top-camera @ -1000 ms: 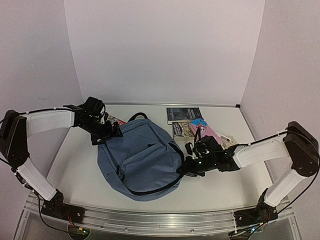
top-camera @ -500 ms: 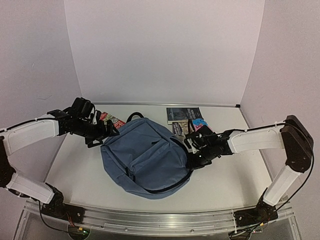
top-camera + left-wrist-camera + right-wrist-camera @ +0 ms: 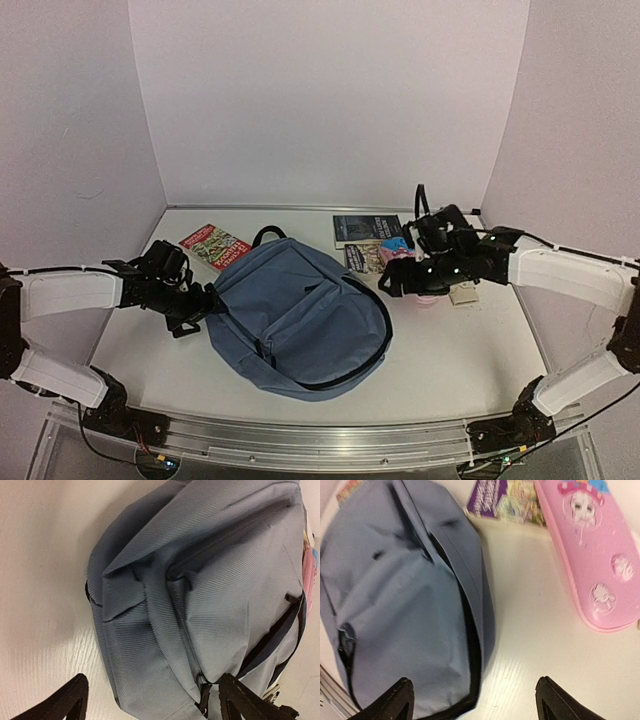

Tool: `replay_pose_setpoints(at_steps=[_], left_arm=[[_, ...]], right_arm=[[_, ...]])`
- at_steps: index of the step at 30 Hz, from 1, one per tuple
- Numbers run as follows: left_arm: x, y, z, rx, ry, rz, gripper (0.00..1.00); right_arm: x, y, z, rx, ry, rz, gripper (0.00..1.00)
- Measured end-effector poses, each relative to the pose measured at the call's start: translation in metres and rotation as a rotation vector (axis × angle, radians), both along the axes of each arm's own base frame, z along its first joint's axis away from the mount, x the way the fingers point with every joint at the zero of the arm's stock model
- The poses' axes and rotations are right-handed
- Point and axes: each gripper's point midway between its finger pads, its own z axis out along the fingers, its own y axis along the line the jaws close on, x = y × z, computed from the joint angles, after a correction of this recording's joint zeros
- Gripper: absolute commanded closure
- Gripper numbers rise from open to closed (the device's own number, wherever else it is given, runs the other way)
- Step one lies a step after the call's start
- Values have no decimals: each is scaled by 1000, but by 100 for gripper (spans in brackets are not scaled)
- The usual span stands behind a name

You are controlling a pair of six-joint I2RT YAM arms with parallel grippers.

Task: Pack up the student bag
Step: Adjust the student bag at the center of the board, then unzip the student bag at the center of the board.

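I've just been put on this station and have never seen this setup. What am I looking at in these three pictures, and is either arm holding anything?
These are two robot arms bolted at the table's near edge, each ending in a two-finger gripper. The wide picture comes from a fixed camera above and behind them; the other two come from wrist cameras, with that arm's dark fingers at the bottom. On the white table lies a slate-blue backpack. Near its far side are a pink pencil case, a dark book, a colourful booklet and a red book. The left gripper and right gripper are both open, holding nothing.
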Motion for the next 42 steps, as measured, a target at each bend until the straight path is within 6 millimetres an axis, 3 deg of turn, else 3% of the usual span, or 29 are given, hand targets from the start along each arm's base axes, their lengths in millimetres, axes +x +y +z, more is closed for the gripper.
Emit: replay_pose_setpoints(at_steps=[3,6,8,11,14,18,28,31,35,42], left_arm=[[-3,1,-9,-15,8,14,26],[0,-1,-15,-19,19,26,36],[4,-3,-20,-24,14,28,42],[8,-6,-29,-31,19,33,56],[10,-8,-40,-28,38,34,82],[14,-14,-44,-44,21,10,98],[-10,-42,-41,-4,-39,-129,100],[-19,-40,-42,-1,-40,-136,100],[-22,-38,-41,-3,-43,-133,100],[-22,-37,-41,-3,-43,-130,100]], right_arm=[[6,7,55,103,-92,-14,20],[6,18,91,195,-140,-7,22],[-1,34,101,253,-142,20,24],[-16,64,100,326,-110,75,27],[-31,96,85,373,-59,123,30],[-49,141,54,392,7,184,34],[-95,245,-22,369,117,352,53],[-101,256,-41,356,150,370,55],[-105,256,-61,332,188,373,60],[-111,258,-73,328,227,386,69]])
